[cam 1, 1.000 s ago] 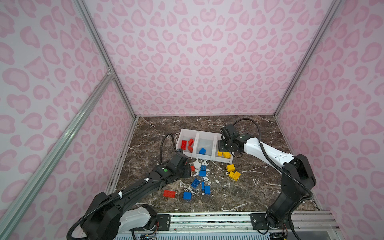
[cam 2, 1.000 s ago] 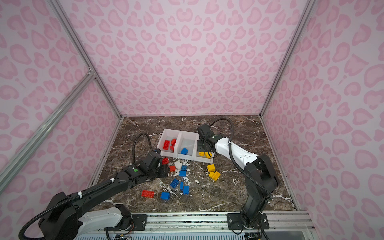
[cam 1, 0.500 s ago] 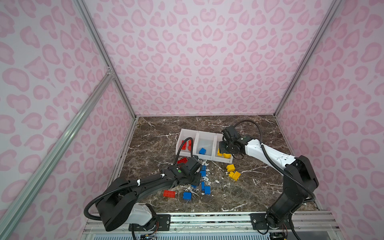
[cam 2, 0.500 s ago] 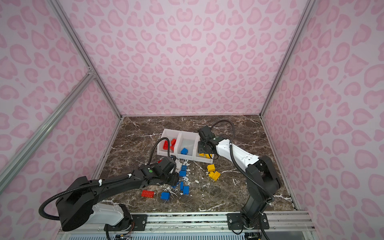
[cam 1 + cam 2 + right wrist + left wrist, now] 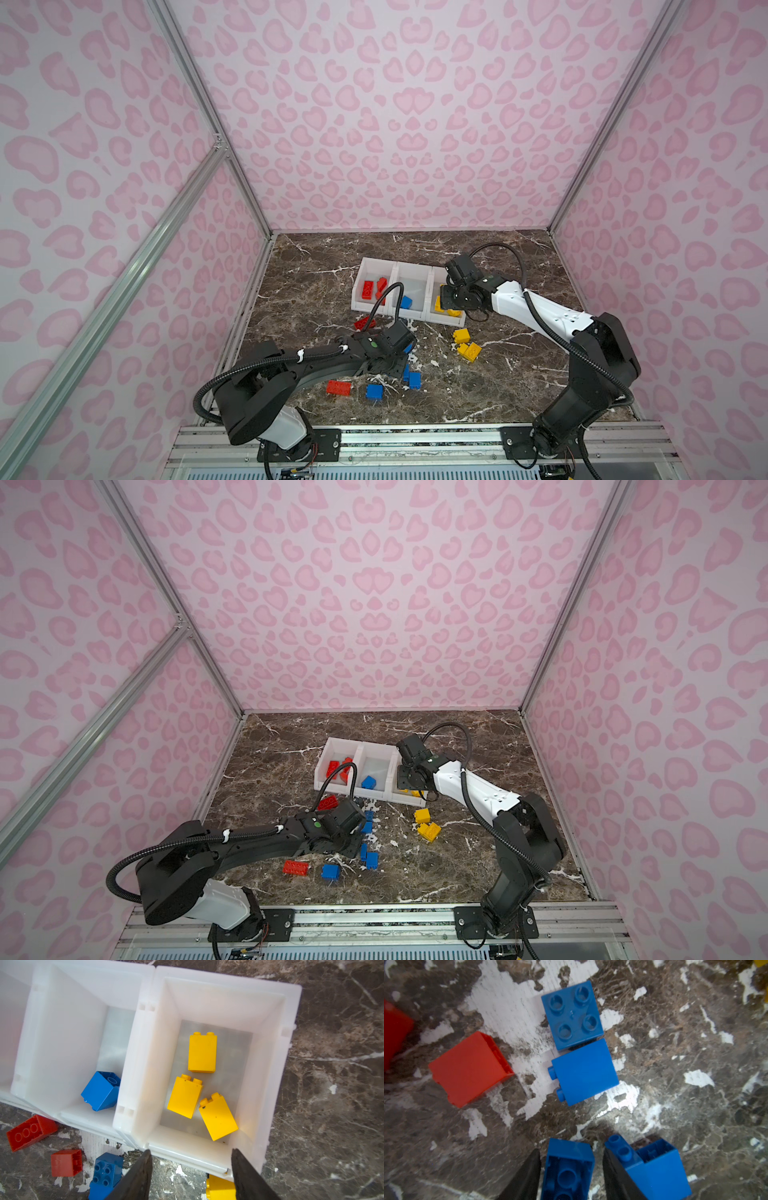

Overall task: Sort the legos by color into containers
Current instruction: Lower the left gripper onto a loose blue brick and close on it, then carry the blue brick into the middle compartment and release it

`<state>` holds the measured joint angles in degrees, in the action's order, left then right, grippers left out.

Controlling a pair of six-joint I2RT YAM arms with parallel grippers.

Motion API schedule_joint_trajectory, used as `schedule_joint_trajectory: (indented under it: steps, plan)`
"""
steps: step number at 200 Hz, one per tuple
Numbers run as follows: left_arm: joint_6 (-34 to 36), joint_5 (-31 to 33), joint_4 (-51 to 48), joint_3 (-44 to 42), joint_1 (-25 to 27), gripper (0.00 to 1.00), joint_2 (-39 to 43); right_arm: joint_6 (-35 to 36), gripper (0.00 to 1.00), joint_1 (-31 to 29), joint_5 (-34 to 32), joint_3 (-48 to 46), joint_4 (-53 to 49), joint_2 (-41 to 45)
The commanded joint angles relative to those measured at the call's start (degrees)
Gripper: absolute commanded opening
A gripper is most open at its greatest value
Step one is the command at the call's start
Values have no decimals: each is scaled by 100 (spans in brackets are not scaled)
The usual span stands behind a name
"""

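Two arms over the sorting: the left end effector [image 5: 570, 1153] straddles a blue brick [image 5: 568, 1174], while the right end effector [image 5: 190, 1172] hangs spread and empty above the containers [image 5: 145, 1059].
From where I stand, the left fingers [image 5: 527, 1174] sit on either side of that brick, which lies on the marble desk [image 5: 316, 282], hollow side towards the wrist camera. Thin gaps show on both sides, so the jaws are parted, not pinching. The three white bins stand in a row mid-desk, with red bricks [image 5: 372, 286] in the left one, one blue piece [image 5: 405, 302] in the middle and three yellow bricks [image 5: 202, 1053] in the right, below the right arm. A red oblong [image 5: 338, 387], a blue square [image 5: 374, 392] and two yellow blocks [image 5: 468, 351] lie loose on the desk.
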<state>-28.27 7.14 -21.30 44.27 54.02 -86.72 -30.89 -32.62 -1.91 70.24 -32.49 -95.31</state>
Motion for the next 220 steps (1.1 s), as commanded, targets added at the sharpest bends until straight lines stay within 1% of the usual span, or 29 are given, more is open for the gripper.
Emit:
schedule_joint_trajectory:
  steps: [1, 26, 33, 35, 37, 54, 87, 106, 132, 144, 174, 186, 203, 220]
  plan:
    - [50, 171, -74, 81, 4, 46, -76, -23, 61, -7, -44, -57, 50, 37]
    - [59, 174, -58, 94, 29, 38, -144, -29, 61, -5, -45, -97, 58, 51]
    - [66, 181, -61, 99, 30, 38, -144, -38, 61, -4, -54, -93, 59, 60]
    - [67, 182, -55, 106, 30, 34, -131, -39, 61, 0, -52, -101, 59, 64]
    - [67, 187, -58, 103, 36, 33, -125, -39, 61, 1, -54, -103, 54, 60]
    - [130, 217, -83, 174, 37, 29, -60, -28, 61, 1, -56, -98, 41, 100]
    - [340, 310, -151, 625, 29, 27, -10, -16, 60, -5, -92, -78, -20, 232]
    - [595, 376, -177, 1152, -131, 27, -135, -14, 60, -7, -92, -73, -81, 378]
    - [1036, 247, -242, 2206, -606, 27, -689, -8, 59, -7, -123, -99, -199, 611]
    - [1217, 228, -279, 2727, -822, 27, -1067, -17, 59, -16, -145, -142, -244, 740]
    - [1375, 117, -452, 4028, -1245, 29, -2152, -103, 59, -58, -198, -351, -323, 1086]
    - [1414, 136, -467, 4362, -1325, 29, -2490, -148, 59, -60, -230, -463, -328, 1214]
    - [1280, 54, -471, 4675, -1410, 30, -2842, -212, 59, -60, -260, -609, -311, 1375]
    - [1103, -59, -418, 4787, -1474, 35, -2982, -219, 59, -60, -250, -669, -326, 1462]
